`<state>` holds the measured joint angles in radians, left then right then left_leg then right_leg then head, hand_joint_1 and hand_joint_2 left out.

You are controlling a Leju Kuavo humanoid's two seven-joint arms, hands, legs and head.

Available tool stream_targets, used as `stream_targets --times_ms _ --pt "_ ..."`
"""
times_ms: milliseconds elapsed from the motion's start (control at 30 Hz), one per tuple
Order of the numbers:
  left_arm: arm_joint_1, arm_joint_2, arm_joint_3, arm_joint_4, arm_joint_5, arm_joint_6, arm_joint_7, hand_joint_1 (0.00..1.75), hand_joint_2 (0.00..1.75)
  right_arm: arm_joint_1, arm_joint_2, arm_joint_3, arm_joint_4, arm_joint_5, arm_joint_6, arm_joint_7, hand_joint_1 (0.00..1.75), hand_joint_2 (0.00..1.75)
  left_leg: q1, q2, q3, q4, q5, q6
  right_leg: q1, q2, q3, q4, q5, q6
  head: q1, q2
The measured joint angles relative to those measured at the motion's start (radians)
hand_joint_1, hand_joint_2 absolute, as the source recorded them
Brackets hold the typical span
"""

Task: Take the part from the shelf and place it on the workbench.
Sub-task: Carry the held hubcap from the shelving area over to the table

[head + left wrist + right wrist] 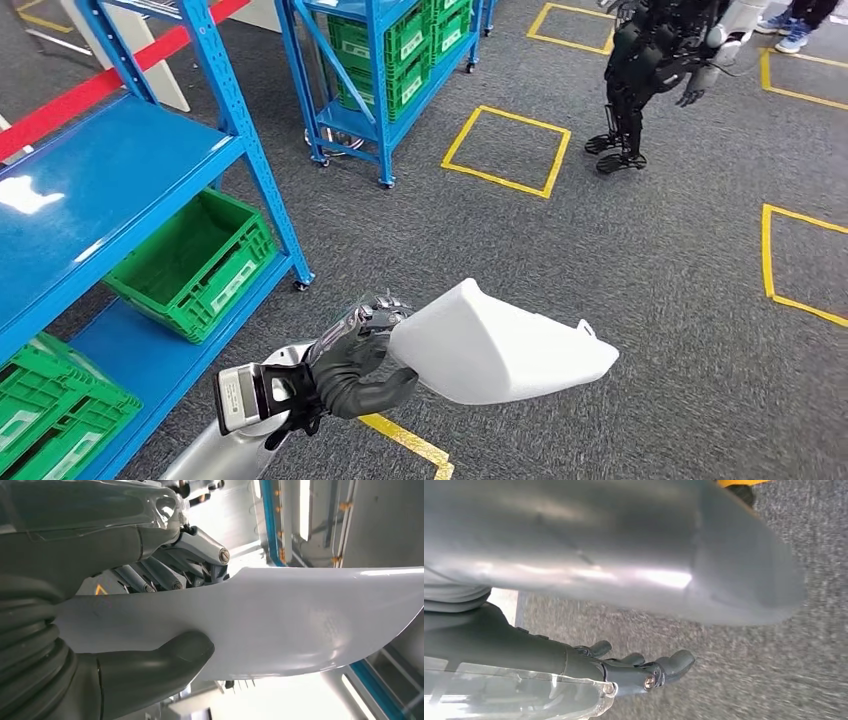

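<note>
Holding the white part (500,347) clear of the shelf (110,190), over the grey carpet (660,270).

Left hand (355,360) clamps one end of the part, thumb (165,662) pressed on one face, fingers (165,575) on the other. Right hand (634,672) hangs above the carpet, fingers loosely apart, nothing in them. Green crates (195,262) sit on the blue shelf beside the left arm. Another robot (650,70) stands well apart.

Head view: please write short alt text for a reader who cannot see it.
The left hand holds a white part over grey carpet. Blue shelves with green crates stand to the left; another robot stands far ahead.
</note>
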<state>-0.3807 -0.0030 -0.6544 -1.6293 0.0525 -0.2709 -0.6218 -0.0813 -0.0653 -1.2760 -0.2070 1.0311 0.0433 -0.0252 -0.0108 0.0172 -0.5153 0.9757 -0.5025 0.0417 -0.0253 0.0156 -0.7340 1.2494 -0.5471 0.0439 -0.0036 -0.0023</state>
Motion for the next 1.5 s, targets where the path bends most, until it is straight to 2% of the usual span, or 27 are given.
stream_targets --times_ms 33,67,100,200,267,333,400,467,533,567,600,633,700,767,833,867,933,1000,1067,1100,1167,1233,1267,1333,1367,1433,1500 --pt "0.0 0.0 -0.001 0.001 0.0 0.0 0.002 1.75 1.75 0.0 0.002 0.0 0.0 0.001 0.001 0.0 0.0 0.0 -0.001 0.015 -0.001 0.0 0.0 0.0 0.0 -0.004 -0.018 0.047 -0.016 0.003 0.0 0.0" --pt "0.0 0.001 -0.002 0.001 0.0 0.001 0.003 1.75 1.75 0.001 0.004 0.0 0.0 0.002 0.001 0.0 0.0 0.0 -0.001 0.029 -0.002 0.001 0.0 0.0 -0.001 -0.007 -0.017 0.057 -0.013 0.004 0.0 0.0" --pt "0.0 0.0 -0.003 0.002 0.0 0.001 0.005 1.75 1.75 0.002 0.005 0.0 0.0 0.002 0.002 0.0 0.0 0.0 -0.001 0.042 -0.002 0.001 -0.001 -0.001 -0.001 -0.012 0.007 0.023 0.006 0.004 0.0 0.0" --pt "-0.003 -0.003 -0.005 0.001 0.001 0.002 0.014 1.75 1.75 0.001 0.008 0.0 0.0 0.002 0.002 0.0 0.0 0.0 -0.005 0.073 0.0 0.005 -0.008 -0.011 0.003 -0.056 0.127 -0.185 0.077 -0.005 -0.001 0.0" --pt "-0.006 -0.006 -0.008 0.001 0.001 0.004 0.019 1.75 1.75 0.0 0.011 0.0 0.001 0.002 0.002 0.0 0.0 0.0 -0.011 0.087 0.0 0.008 -0.013 -0.019 0.007 -0.065 0.149 -0.232 0.084 -0.017 -0.003 0.0" --pt "-0.007 -0.009 -0.011 0.001 0.001 0.006 0.022 1.75 1.75 0.002 0.013 0.0 0.001 0.003 0.001 0.0 0.0 0.0 -0.009 0.096 -0.001 0.01 -0.016 -0.027 0.007 -0.046 0.144 -0.233 0.088 -0.028 -0.005 0.0" --pt "-0.008 -0.012 -0.013 0.0 0.001 0.007 0.023 1.75 1.75 0.002 0.013 0.0 0.001 0.003 0.001 0.0 0.0 0.0 -0.004 0.062 -0.016 0.045 -0.045 -0.039 0.003 -0.029 0.142 -0.235 0.093 -0.039 -0.006 0.0" --pt "-0.008 -0.011 -0.015 -0.001 0.002 0.008 0.023 1.75 1.75 -0.001 0.013 0.0 0.001 0.003 0.001 0.0 0.0 0.0 0.002 0.006 -0.07 0.164 -0.11 -0.046 0.001 -0.01 0.138 -0.236 0.097 -0.048 -0.007 0.0" --pt "-0.006 -0.008 -0.016 -0.001 0.001 0.008 0.023 1.75 1.75 -0.002 0.013 0.0 0.001 0.003 0.001 0.001 0.0 0.0 0.004 -0.015 -0.135 0.297 -0.159 -0.047 0.002 0.011 0.133 -0.236 0.1 -0.052 -0.008 0.0" --pt "-0.005 -0.008 -0.016 0.0 0.001 0.008 0.024 1.75 1.75 -0.001 0.014 0.0 0.001 0.003 0.001 0.001 0.0 0.0 0.005 -0.017 -0.147 0.318 -0.157 -0.047 0.002 0.023 0.131 -0.236 0.102 -0.051 -0.008 0.0" --pt "-0.005 -0.007 -0.016 0.0 0.001 0.009 0.026 1.75 1.75 0.0 0.014 0.0 0.001 0.003 0.001 0.002 0.0 0.0 0.005 -0.018 -0.138 0.295 -0.133 -0.046 0.002 0.036 0.131 -0.236 0.103 -0.05 -0.008 0.0" --pt "-0.005 -0.007 -0.017 0.0 0.001 0.009 0.028 1.75 1.75 0.0 0.015 0.0 0.001 0.003 0.001 0.004 0.0 0.0 0.006 -0.025 -0.109 0.235 -0.096 -0.044 0.001 0.05 0.131 -0.236 0.105 -0.048 -0.008 0.0" --pt "-0.008 -0.008 -0.018 -0.001 0.0 0.01 0.033 1.75 1.75 -0.003 0.016 0.0 0.001 0.004 0.001 0.007 0.0 0.0 0.01 -0.068 -0.038 0.086 -0.034 -0.04 0.001 0.075 0.129 -0.234 0.109 -0.04 -0.007 0.0" --pt "-0.009 -0.008 -0.019 -0.001 -0.001 0.01 0.036 1.75 1.75 -0.005 0.016 0.0 0.001 0.004 0.001 0.01 0.0 0.0 0.01 -0.097 -0.007 0.017 -0.019 -0.038 -0.002 0.097 0.121 -0.235 0.116 -0.028 -0.007 0.0" --pt "-0.01 -0.012 -0.02 -0.001 -0.001 0.01 0.042 1.75 1.75 -0.003 0.018 0.0 0.001 0.005 0.001 0.01 0.0 0.0 0.007 -0.08 -0.005 0.012 -0.016 -0.03 -0.007 0.117 0.113 -0.238 0.123 -0.014 -0.007 0.0" --pt "-0.01 -0.016 -0.021 -0.001 0.0 0.009 0.048 1.75 1.75 -0.001 0.019 0.0 0.001 0.005 0.001 0.011 0.0 0.0 0.008 -0.068 -0.003 0.009 -0.012 -0.023 -0.007 0.11 0.107 -0.233 0.121 -0.01 -0.006 0.0" --pt "-0.009 -0.024 -0.023 -0.001 0.001 0.005 0.061 1.75 1.75 0.0 0.02 0.0 0.001 0.004 0.001 0.013 0.0 0.0 0.01 -0.04 0.0 0.002 -0.004 -0.009 -0.003 0.062 0.076 -0.172 0.085 -0.005 -0.002 0.0" --pt "-0.003 -0.029 -0.025 -0.001 0.0 0.0 0.071 1.75 1.75 -0.003 0.022 0.0 0.001 0.003 -0.001 0.018 0.0 0.0 0.006 -0.01 -0.003 0.002 -0.003 -0.005 0.0 0.01 0.015 -0.039 0.018 -0.002 0.001 0.0" --pt "0.007 -0.029 -0.026 -0.001 -0.002 -0.006 0.076 1.75 1.75 -0.003 0.025 0.0 0.001 0.001 -0.007 0.027 0.0 0.0 0.004 0.021 -0.005 0.002 -0.003 -0.004 0.0 -0.005 -0.022 0.057 -0.016 0.0 0.001 0.0" --pt "0.011 -0.029 -0.026 -0.001 -0.002 -0.009 0.077 1.75 1.75 -0.001 0.026 0.0 0.001 0.001 -0.011 0.032 0.0 0.0 0.003 0.034 -0.005 0.003 -0.004 -0.005 0.0 -0.009 -0.011 0.047 -0.005 0.0 0.001 0.0" --pt "0.016 -0.029 -0.023 -0.001 -0.002 -0.016 0.074 1.75 1.75 0.003 0.026 0.0 0.001 0.001 -0.016 0.038 0.0 0.0 0.002 0.055 -0.003 0.003 -0.006 -0.008 0.0 -0.034 0.069 -0.085 0.048 -0.003 0.001 0.0" --pt "0.02 -0.028 -0.017 -0.002 -0.001 -0.021 0.069 1.75 1.75 0.002 0.026 0.0 0.001 0.001 -0.016 0.039 0.0 0.0 -0.004 0.073 -0.002 0.006 -0.011 -0.016 0.005 -0.066 0.14 -0.208 0.082 -0.011 0.0 0.0" --pt "0.022 -0.027 -0.014 -0.002 -0.001 -0.022 0.066 1.75 1.75 0.001 0.027 0.0 0.001 0.001 -0.013 0.039 0.0 0.0 -0.007 0.08 -0.001 0.007 -0.013 -0.02 0.007 -0.073 0.153 -0.232 0.085 -0.016 -0.001 0.0" --pt "0.026 -0.026 -0.01 -0.003 -0.001 -0.026 0.062 1.75 1.75 0.002 0.028 0.0 0.001 0.002 -0.007 0.041 0.0 0.0 -0.007 0.094 0.001 0.007 -0.015 -0.028 0.011 -0.055 0.15 -0.235 0.085 -0.027 -0.004 0.0" --pt "0.029 -0.026 -0.008 -0.004 -0.001 -0.028 0.06 1.75 1.75 0.003 0.028 0.0 0.001 0.004 -0.003 0.041 0.0 0.0 -0.005 0.092 0.0 0.009 -0.019 -0.034 0.01 -0.046 0.15 -0.236 0.087 -0.031 -0.004 0.0" --pt "0.032 -0.026 -0.004 -0.006 0.0 -0.033 0.057 1.75 1.75 0.002 0.026 0.0 0.001 0.005 0.001 0.043 0.0 0.0 0.001 0.049 -0.023 0.062 -0.056 -0.045 0.006 -0.028 0.149 -0.239 0.091 -0.042 -0.005 0.0" --pt "0.04 -0.023 0.002 -0.006 0.001 -0.039 0.053 1.75 1.75 -0.001 0.025 0.0 0.001 0.006 0.001 0.046 0.0 0.0 0.004 -0.002 -0.087 0.196 -0.122 -0.05 0.005 -0.008 0.145 -0.239 0.095 -0.05 -0.007 0.0"
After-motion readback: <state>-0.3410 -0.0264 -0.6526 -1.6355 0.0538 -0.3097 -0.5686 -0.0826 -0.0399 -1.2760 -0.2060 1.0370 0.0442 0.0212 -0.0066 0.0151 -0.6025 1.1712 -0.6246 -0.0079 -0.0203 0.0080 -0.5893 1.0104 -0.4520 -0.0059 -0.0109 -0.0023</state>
